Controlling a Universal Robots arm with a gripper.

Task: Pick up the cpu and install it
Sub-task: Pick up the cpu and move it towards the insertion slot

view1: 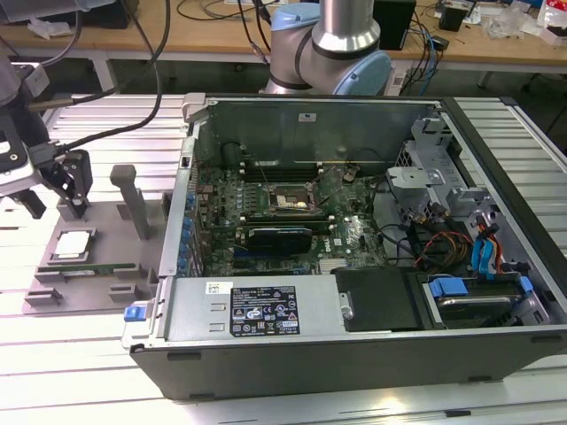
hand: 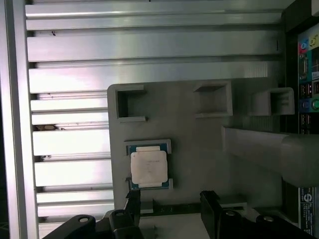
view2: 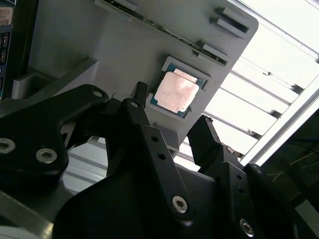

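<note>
the hand [hand: 171, 199] hangs open, its two black fingers spread wide with nothing between them, near the cpu [hand: 148, 167] but clear of it. the cpu lies flat in a square pocket of the matte grey holder [hand: 199, 129] on the ribbed aluminium desk [hand: 149, 45], beside the open computer case [view1: 354, 310]. its top is a smooth silvery plate over a thin green rim, so there is little edge to grip. closing off-centre could tilt it, let it slip, or snag a finger on the pocket's raised corners.
</note>
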